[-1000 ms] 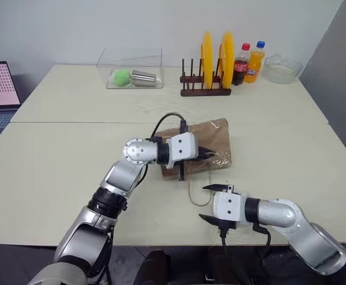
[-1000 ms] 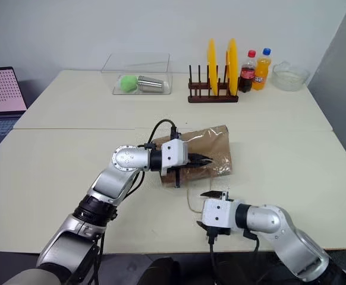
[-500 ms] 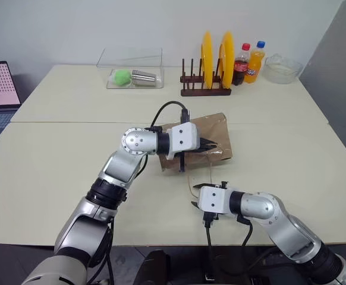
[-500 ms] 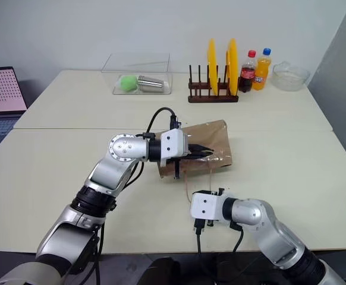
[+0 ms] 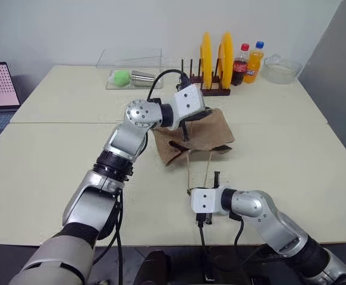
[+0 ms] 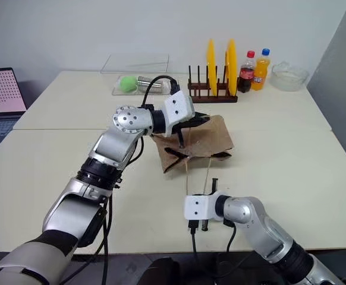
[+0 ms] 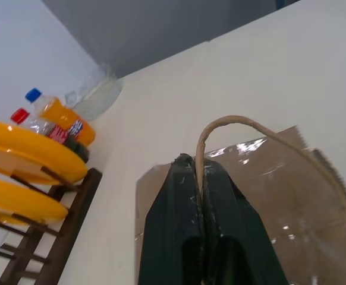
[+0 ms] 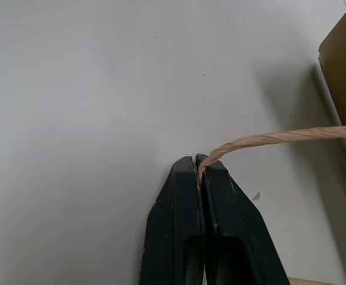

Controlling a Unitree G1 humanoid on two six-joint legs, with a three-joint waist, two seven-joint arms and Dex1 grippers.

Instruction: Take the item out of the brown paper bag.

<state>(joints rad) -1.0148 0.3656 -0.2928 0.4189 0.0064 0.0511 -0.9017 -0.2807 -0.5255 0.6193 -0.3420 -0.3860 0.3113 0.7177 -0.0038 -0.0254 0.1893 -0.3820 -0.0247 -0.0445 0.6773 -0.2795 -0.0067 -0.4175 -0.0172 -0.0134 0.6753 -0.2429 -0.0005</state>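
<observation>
Pincers first: the left pincer (image 7: 198, 172) is clamped on one twisted handle (image 7: 232, 122) of the brown paper bag (image 5: 205, 133), holding that side lifted above the counter (image 5: 292, 148). The right pincer (image 8: 199, 169), low near the counter's front edge, is pinched shut on the other handle (image 8: 280, 138), whose loop runs taut up to the bag. The item is probably inside the bag. Behind stands a plate rack (image 5: 205, 89) with yellow plates (image 5: 207, 56).
</observation>
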